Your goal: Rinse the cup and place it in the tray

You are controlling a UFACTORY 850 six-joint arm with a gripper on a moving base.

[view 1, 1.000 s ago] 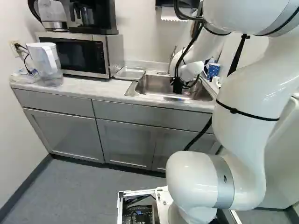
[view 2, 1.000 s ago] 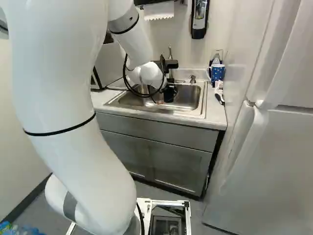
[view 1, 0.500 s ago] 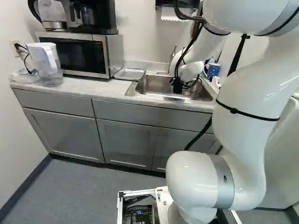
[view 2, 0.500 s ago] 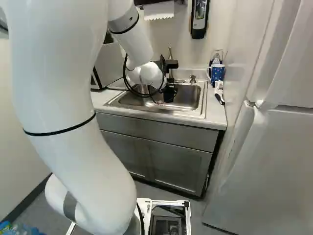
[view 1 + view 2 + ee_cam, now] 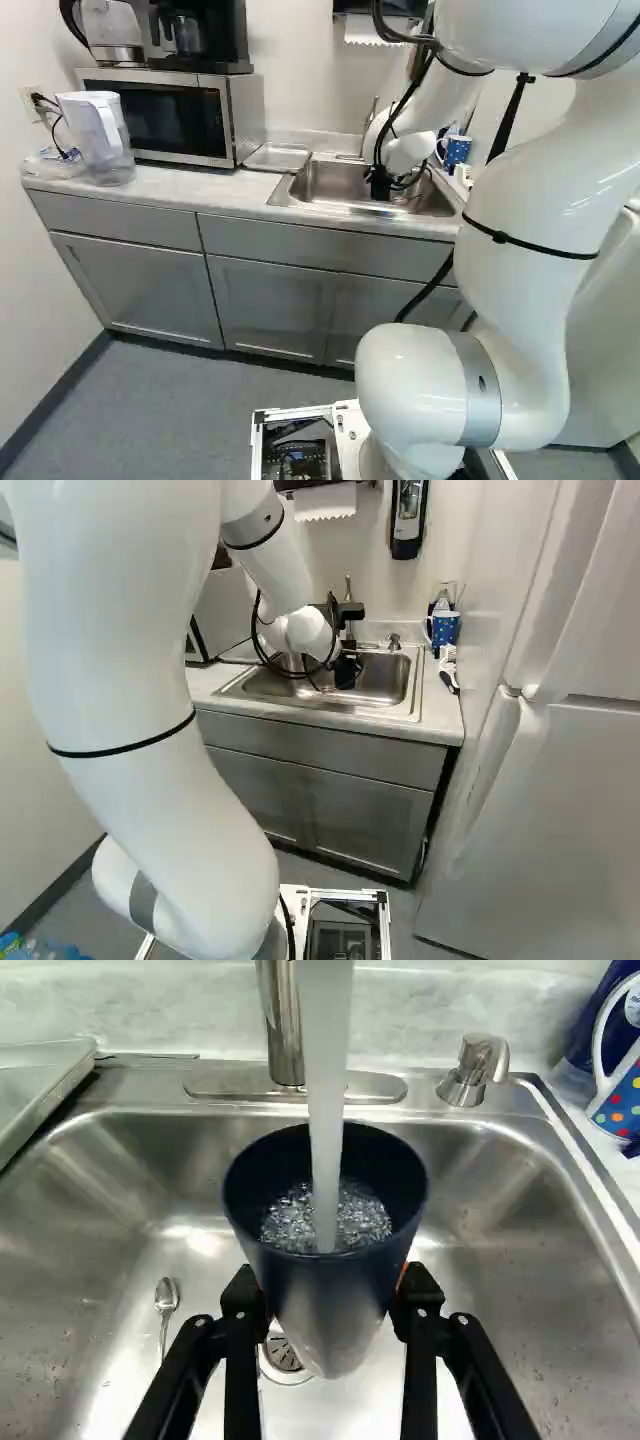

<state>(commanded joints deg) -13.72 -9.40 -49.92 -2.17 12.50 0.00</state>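
Observation:
Over the sink, my gripper (image 5: 347, 670) shows as a dark shape at the arm's end in the right base view. The wrist view has the gripper (image 5: 330, 1300) shut on a dark blue cup (image 5: 335, 1295), one finger on each side. The cup's open rim faces up, and a stream of water (image 5: 326, 1090) falls into it, churning into bubbles inside. The tray (image 5: 35, 1085) lies on the counter beside the sink; it also shows in the left base view as a flat tray (image 5: 277, 157) next to the microwave.
Around the cup is the steel sink (image 5: 500, 1250) with a spoon (image 5: 165, 1310) and a drain (image 5: 284, 1354) at its bottom. Behind stand the faucet (image 5: 282, 1030) and a small dispenser (image 5: 473, 1070). A polka-dot mug (image 5: 444, 628) stands right of the sink, near the fridge (image 5: 560, 810).

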